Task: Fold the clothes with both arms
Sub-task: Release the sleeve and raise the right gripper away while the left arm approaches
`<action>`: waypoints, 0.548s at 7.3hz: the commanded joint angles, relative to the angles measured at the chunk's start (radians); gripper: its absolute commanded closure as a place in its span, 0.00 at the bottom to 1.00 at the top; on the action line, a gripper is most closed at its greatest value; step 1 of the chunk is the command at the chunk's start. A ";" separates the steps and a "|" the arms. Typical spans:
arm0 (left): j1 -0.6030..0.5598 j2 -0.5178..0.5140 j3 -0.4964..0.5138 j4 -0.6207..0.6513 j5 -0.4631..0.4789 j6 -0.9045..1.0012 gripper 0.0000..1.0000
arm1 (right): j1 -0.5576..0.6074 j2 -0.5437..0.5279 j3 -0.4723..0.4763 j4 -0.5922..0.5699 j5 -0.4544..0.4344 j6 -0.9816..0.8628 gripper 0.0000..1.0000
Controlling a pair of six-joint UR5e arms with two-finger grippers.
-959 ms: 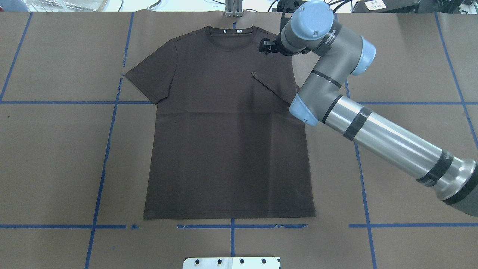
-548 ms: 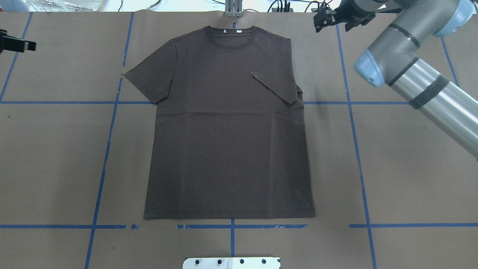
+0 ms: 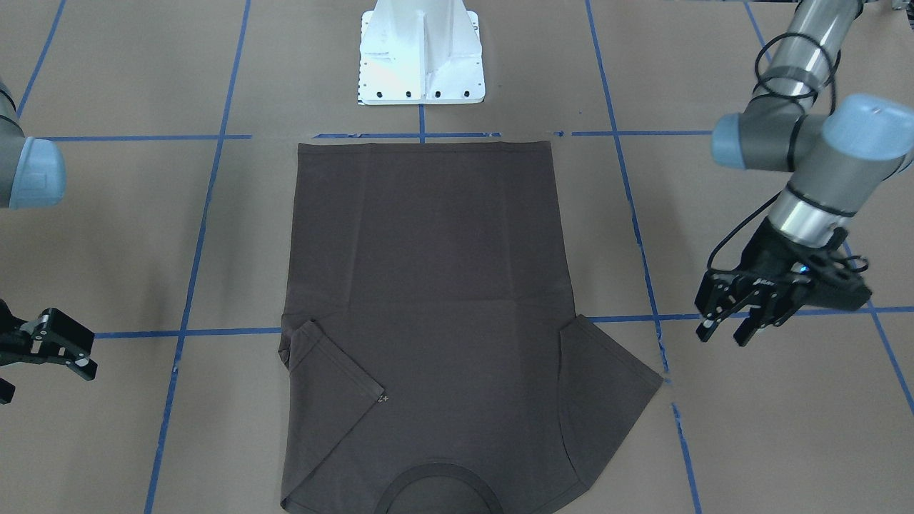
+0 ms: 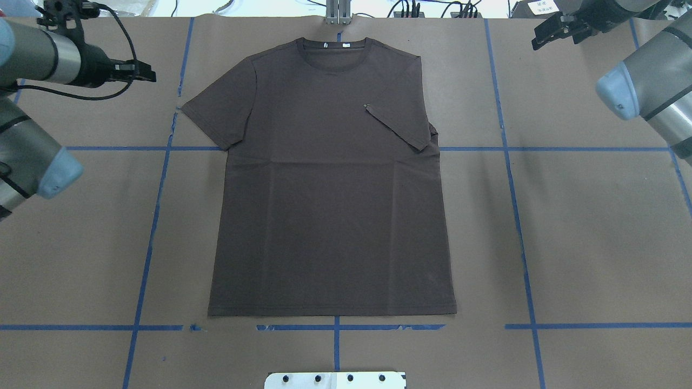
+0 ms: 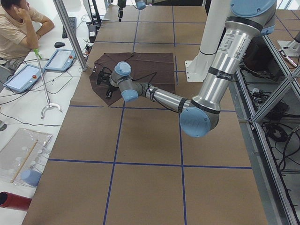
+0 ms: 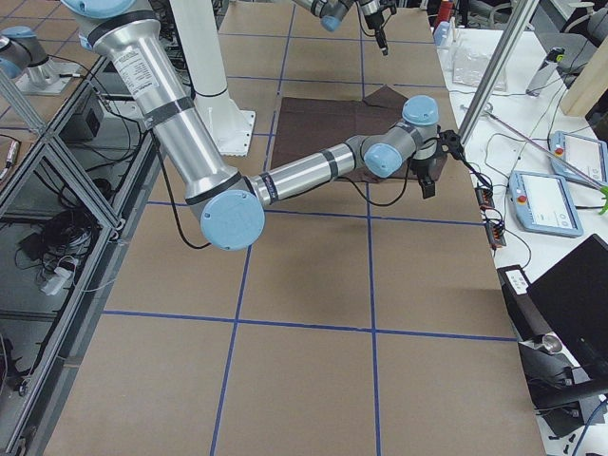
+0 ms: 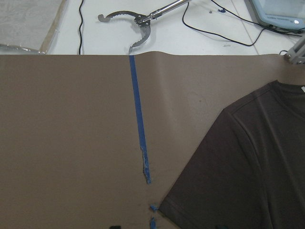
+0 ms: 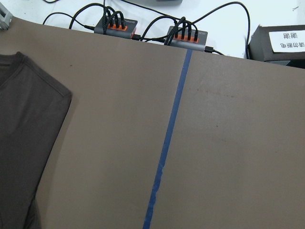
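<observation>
While flat on the table [image 4: 567,243], T-shirt [image 4: 330,189] lengthwise, collar [image 4: 332,56] away from pedestal [image 4: 335,380]; left hand [image 3: 722,337], right hand [image 4: 540,37] both apart.

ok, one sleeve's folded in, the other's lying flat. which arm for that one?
Left. The left gripper hangs open beside the flat sleeve of the T-shirt; the right gripper sits across, beyond the folded sleeve.

The near left arm [image 5: 220,70] bends at its elbow and reaches toward nine o'clock. Its left gripper [image 5: 108,92] hangs by the T-shirt's [image 5: 150,65] near sleeve. The far right arm [image 5: 140,4] shows at twelve o'clock, and a seated man [image 5: 16,33] at ten.
</observation>
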 commanded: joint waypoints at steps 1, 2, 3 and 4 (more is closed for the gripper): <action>0.097 -0.094 0.201 -0.109 0.136 -0.086 0.37 | 0.003 -0.007 0.001 0.001 0.000 -0.001 0.00; 0.115 -0.119 0.242 -0.111 0.176 -0.092 0.39 | 0.003 -0.009 0.001 0.001 0.000 0.001 0.00; 0.120 -0.119 0.250 -0.111 0.178 -0.092 0.40 | 0.003 -0.011 0.001 0.001 0.000 0.001 0.00; 0.134 -0.119 0.255 -0.111 0.178 -0.098 0.43 | 0.003 -0.012 0.001 0.001 -0.001 0.002 0.00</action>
